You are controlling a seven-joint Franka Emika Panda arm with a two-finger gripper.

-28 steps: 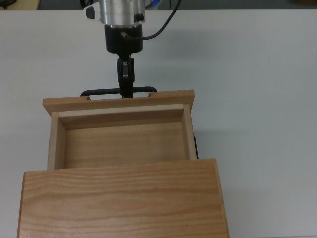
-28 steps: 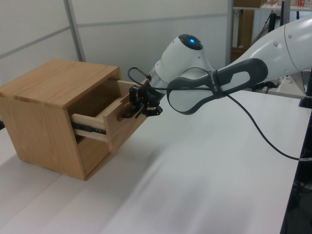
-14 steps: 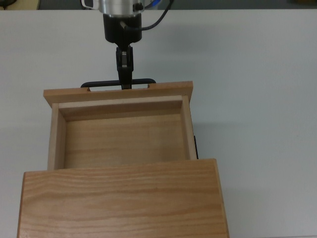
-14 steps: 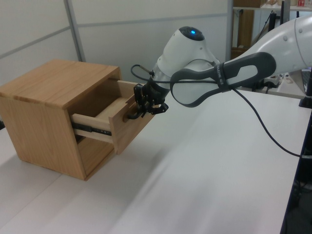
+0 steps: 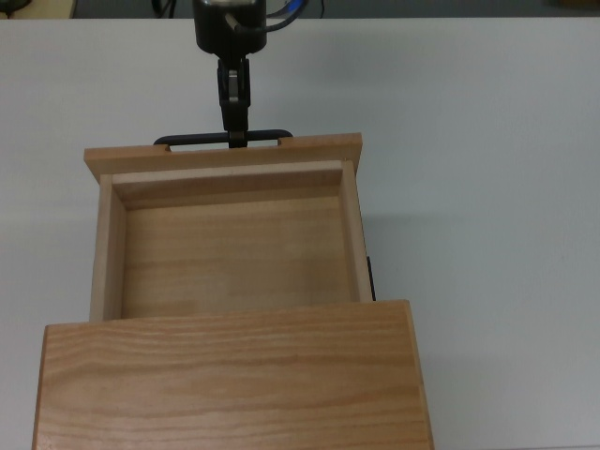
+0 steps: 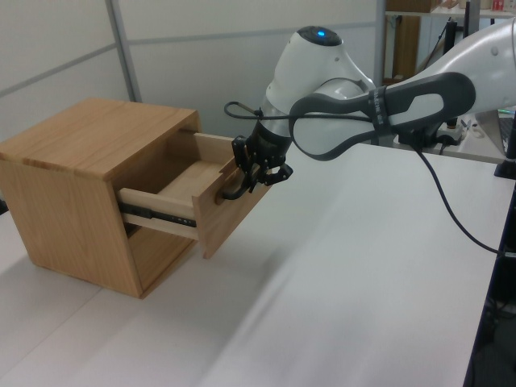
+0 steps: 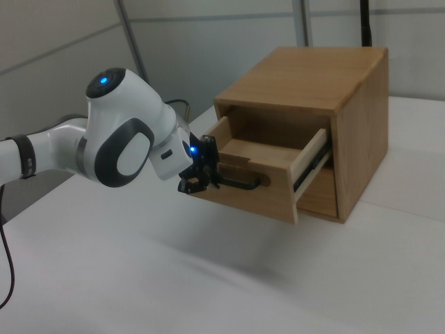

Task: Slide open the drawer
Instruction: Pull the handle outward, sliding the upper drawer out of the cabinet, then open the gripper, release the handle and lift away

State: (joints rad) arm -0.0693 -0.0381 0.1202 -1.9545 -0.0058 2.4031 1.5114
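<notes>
Top view: the drawer (image 5: 230,239) is seen drawn well out of the cabinet (image 5: 230,375), toward the table's (image 5: 487,141) far edge; the gripper (image 5: 235,139) is pinched on the black handle (image 5: 222,139) at its middle. Left view: the drawer (image 6: 211,197) is shown extended on its dark rail (image 6: 153,214) — the gripper (image 6: 251,179) closed around the handle. Right view: the drawer's interior is shown empty — the gripper (image 7: 206,174) clamped on the handle (image 7: 243,184).
</notes>
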